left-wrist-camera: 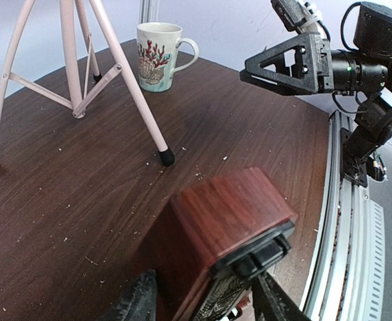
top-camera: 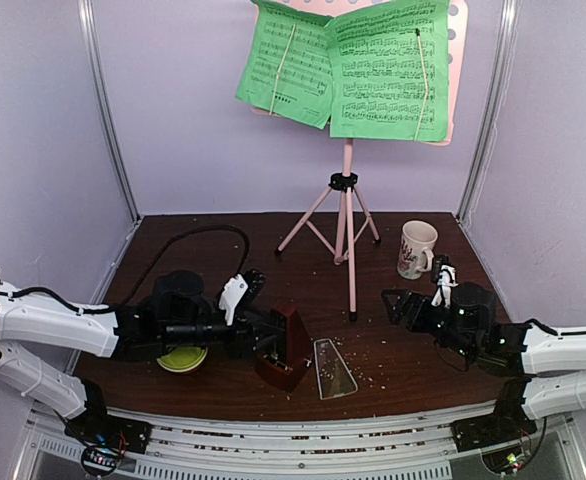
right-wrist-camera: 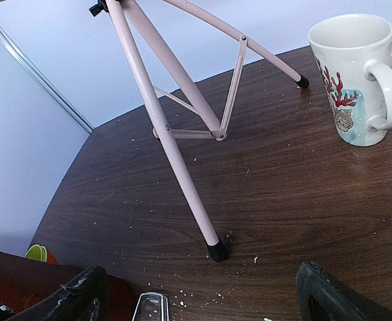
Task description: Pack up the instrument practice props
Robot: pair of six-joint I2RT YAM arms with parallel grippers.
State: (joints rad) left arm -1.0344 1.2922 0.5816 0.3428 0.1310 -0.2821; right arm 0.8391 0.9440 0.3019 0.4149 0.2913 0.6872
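left claw (left-wrist-camera: 206, 306): closed on the metronome (left-wrist-camera: 229, 221), one finger on each flank, dark red body fills the gap. My left arm comes in from 9 o'clock in the top view, so the metronome sits at 3 o'clock off that wrist, near the front middle of the tabletop (top-camera: 423, 375). Can't tell whether its base is flat on the wood

clear cover (top-camera: 334, 369): lying on the tabletop just beside the metronome, at its 4 o'clock, touching neither claw

right claw (right-wrist-camera: 206, 297): wide open, holding nothing, well above the tabletop. Metronome and cover are at its 8 o'clock, well apart from the fingers. One end of the cover just shows at the bottom of the right wrist view

music stand (top-camera: 348, 170): upright on its tripod, at 12 to 1 o'clock from the metronome. Its nearest foot lands between my two claws, near the right claw at its 9 o'clock. Green sheet-music pages (top-camera: 343, 65) are spread open on the pink desk (top-camera: 457, 40) up top, well above both claws

mug (top-camera: 417, 248): upright, at 12 o'clock from the right claw, apart from the stand legs

bowl (top-camera: 183, 359): yellow-green, under my left forearm, at 9 o'clock from the metronome

pale crumbs (top-camera: 373, 378) scattered around the cover and the stand foot
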